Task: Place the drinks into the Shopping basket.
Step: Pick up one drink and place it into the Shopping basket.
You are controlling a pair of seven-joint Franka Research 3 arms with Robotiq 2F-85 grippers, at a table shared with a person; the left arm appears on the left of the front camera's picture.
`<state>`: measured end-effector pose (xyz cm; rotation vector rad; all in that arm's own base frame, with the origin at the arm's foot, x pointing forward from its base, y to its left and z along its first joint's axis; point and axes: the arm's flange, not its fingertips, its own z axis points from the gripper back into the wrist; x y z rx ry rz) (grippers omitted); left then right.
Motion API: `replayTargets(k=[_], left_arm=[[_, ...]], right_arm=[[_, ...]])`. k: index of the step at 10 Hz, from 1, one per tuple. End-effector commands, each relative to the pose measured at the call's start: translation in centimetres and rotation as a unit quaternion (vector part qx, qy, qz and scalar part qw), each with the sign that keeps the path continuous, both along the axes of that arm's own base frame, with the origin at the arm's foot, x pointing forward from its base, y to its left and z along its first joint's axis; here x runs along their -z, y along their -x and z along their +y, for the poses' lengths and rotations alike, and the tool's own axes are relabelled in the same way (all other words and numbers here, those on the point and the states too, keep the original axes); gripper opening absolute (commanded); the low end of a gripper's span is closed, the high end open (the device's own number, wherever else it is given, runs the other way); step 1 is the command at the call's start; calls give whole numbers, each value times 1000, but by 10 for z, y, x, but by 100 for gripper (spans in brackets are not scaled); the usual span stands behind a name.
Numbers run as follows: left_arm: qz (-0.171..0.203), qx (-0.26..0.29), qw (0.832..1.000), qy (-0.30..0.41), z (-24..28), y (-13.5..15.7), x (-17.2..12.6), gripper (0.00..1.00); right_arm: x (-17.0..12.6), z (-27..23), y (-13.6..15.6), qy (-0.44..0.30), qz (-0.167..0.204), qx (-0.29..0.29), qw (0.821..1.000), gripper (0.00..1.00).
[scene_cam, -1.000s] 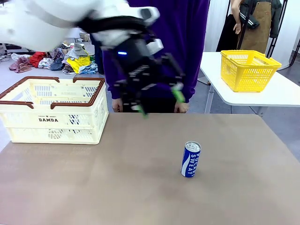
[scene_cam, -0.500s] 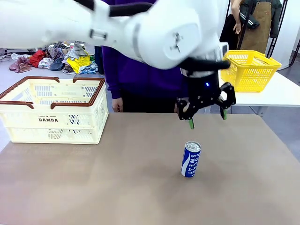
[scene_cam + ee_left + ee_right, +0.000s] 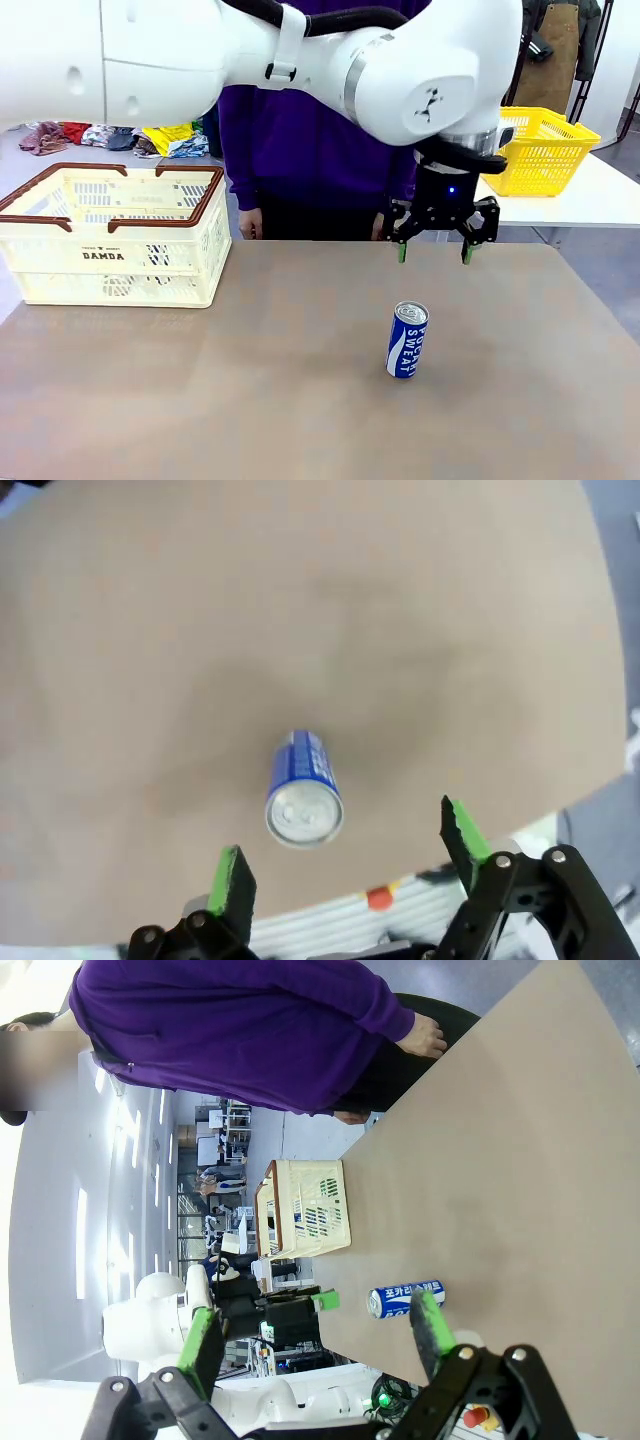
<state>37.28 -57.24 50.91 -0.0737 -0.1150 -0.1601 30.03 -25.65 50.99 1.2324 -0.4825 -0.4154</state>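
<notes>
The left gripper [image 3: 434,248], jaws spread wide and empty, hangs above and slightly beyond the upright blue can [image 3: 407,340] on the worktop [image 3: 300,400], seemingly lining up a grab. It must next descend around the can, clamp, and carry it left to the cream basket [image 3: 115,235]; the right gripper [image 3: 315,1335] waits, jaws likewise released.

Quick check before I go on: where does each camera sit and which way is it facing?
Front: robot's side, looking across the table at the person; left arm shows.
Left wrist: above, looking down at the blue can; own open jaws.
Right wrist: rolled sideways, across the table toward the crate; own open jaws.
Shared: all see the can.
</notes>
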Motion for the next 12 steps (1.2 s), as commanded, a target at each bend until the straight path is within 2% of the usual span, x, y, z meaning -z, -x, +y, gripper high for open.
replayTargets(k=[1,3,4,5,12], left_arm=[[-31,-30,999,7,2,3,4,100],[-31,-30,999,7,2,3,4,100],[-6,-5,1000,4,-2,-4,0,100],[-6,26,1000,-13,-9,-5,12,100],[-10,-47,999,-6,37,3,80,100]], right_arm=[[-1,-1,-1,-2,-15,-3,1000,100],[-1,-1,-1,-2,-15,-3,1000,100],[-1,-1,-1,-2,-15,-3,1000,100],[-1,-1,-1,-2,-15,-3,1000,100],[-1,-1,-1,-2,-15,-3,1000,100]])
